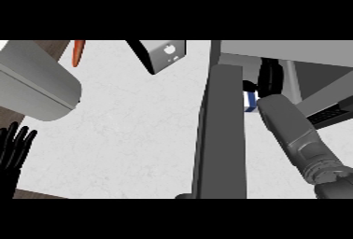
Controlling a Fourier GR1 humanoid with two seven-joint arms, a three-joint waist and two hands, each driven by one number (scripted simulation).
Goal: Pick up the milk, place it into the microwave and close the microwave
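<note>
The microwave (303, 58) stands at the right with its dark grey door (224, 135) swung open and seen edge-on. A small piece of the blue and white milk carton (250, 101) shows inside the opening, just past the door. My right forearm reaches into the microwave, and my right hand (270, 77) is inside, right beside and slightly beyond the carton. The forearm and door hide most of the carton, so contact between hand and carton is unclear. My left hand (14, 144) rests open at the lower left edge, fingers up, holding nothing.
A large rounded grey appliance (34, 86) sits at the far left. An orange carrot (78, 52) lies at the back left. A tilted black and grey box (162, 55) is at the back centre. White counter (131, 130) spreads between them.
</note>
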